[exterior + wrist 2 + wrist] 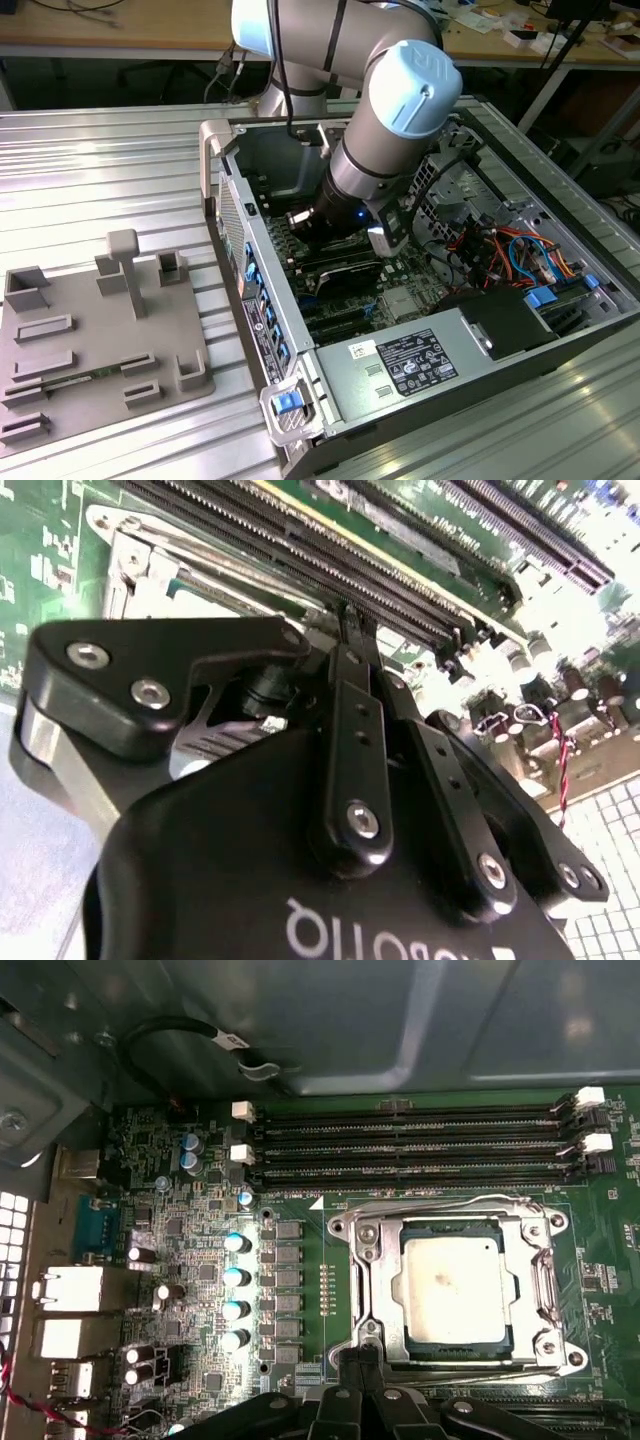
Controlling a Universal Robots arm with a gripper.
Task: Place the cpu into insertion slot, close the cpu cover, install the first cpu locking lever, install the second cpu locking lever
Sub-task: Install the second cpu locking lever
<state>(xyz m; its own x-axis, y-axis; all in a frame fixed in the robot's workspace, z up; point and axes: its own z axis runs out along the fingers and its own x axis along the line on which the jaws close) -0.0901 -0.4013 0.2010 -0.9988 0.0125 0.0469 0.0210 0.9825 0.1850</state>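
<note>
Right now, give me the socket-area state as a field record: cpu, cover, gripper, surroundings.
cpu: the cpu sits flat in the insertion slot, metal face up
cover: the cpu cover lies down around the chip as a frame
gripper: the gripper is fingers together at the socket's edge, nothing visibly held
surroundings: memory slots run alongside the socket; row of capacitors on its other side
enclosure: open computer case on a ribbed metal table
</note>
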